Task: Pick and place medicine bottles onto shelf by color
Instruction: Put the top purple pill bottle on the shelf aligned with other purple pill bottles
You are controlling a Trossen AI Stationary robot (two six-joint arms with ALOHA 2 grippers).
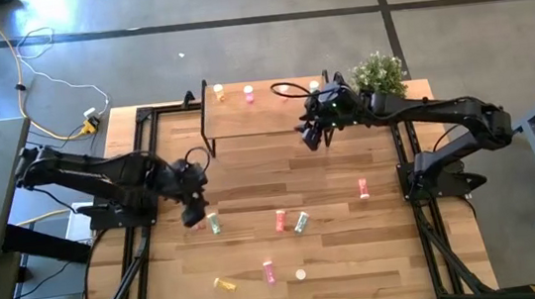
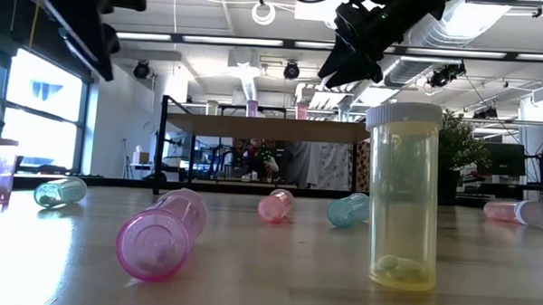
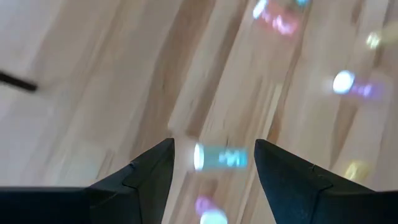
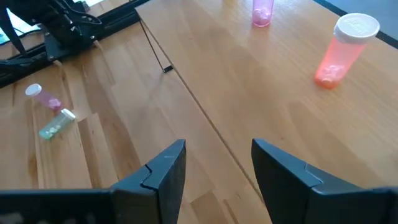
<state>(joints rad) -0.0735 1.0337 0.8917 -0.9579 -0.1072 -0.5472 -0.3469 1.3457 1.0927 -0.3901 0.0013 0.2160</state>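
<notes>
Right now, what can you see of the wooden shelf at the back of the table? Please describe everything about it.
The shelf is a small rectangular board of light wood, raised on thin dark metal legs that stand on the table at its far edge. Four small bottles stand upright along its back: a yellow one, two pink ones and a pale one to the right. The rest of the board is bare. The right gripper hangs open over its front right corner, holding nothing. A potted plant stands beside its right end.
</notes>
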